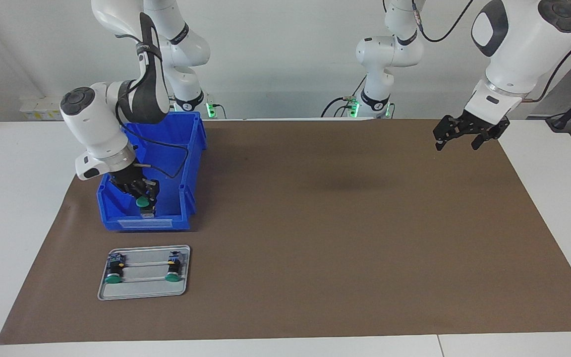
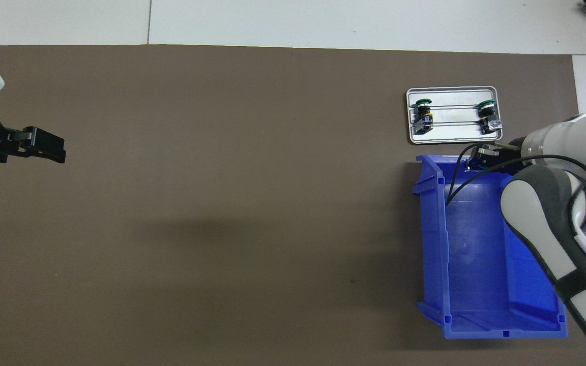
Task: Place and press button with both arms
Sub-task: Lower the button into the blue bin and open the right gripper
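Legible markings — few, and none complete:

- Right arm [image 2: 567, 254], black band round the forearm link, overhead view: white lettering, partly seen, begins "WA"; the remainder runs out of view.
- Right arm, black band on a link near the top of the facing view: small white lettering, too small to read.
- Blue bin [image 1: 186, 148], pale label strip on its low front wall — no readable characters.
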{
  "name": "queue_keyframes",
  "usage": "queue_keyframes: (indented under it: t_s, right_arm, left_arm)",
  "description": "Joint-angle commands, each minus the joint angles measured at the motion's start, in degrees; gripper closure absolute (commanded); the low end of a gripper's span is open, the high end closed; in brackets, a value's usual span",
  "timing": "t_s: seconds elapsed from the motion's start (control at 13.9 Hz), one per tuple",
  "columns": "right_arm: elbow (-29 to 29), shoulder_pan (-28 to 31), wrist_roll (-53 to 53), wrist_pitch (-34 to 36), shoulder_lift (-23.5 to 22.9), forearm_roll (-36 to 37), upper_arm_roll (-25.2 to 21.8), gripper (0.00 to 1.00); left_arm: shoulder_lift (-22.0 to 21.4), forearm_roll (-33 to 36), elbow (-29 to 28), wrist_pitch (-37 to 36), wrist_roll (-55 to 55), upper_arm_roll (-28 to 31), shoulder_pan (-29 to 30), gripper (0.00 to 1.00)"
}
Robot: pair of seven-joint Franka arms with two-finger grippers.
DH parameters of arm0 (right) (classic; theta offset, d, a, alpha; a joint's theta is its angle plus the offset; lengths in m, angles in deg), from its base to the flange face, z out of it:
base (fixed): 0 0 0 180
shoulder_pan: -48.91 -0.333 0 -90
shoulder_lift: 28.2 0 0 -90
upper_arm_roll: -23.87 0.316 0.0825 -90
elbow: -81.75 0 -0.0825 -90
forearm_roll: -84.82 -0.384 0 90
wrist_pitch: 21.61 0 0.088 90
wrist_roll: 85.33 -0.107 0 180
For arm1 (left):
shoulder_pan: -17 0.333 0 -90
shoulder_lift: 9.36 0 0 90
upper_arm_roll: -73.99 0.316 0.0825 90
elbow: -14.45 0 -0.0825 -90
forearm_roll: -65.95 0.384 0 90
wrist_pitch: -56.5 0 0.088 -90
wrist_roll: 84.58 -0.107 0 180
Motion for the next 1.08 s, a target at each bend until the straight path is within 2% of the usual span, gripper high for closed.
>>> queue_keyframes:
  t_s: [0.0,0.22,0.36,0.58,0.94,1.01]
  right_arm:
    - [2.39,1.56,2.41,3.53,2.1,-0.96,0.76,1.0]
    - [2.83,2.0,2.67,5.39,2.81,-0.96,0.76,1.0]
    - [3.97,2.08,3.72,3.82,2.64,-0.96,0.67,1.0]
    - [7.48,2.35,3.81,-3.46,1.59,-0.96,0.67,1.0]
    - [7.84,2.53,3.73,-4.98,0.0,-0.96,0.76,1.0]
    - [7.84,2.53,3.81,-4.98,0.0,-0.96,0.67,0.5]
  left_arm:
    - [-1.66,1.06,-2.02,0.51,-0.48,-0.45,0.58,0.0]
    - [-1.66,1.06,-2.02,0.51,-0.48,-0.45,0.58,0.0]
    - [-1.66,1.06,-2.02,0.51,-0.48,-0.45,0.67,0.0]
    - [-1.66,1.06,-2.02,0.51,-0.48,-0.45,0.58,0.0]
    - [-1.66,1.06,-2.02,0.51,-0.48,-0.45,0.58,0.0]
    - [-1.66,1.06,-2.02,0.51,-0.48,-0.45,0.58,0.0]
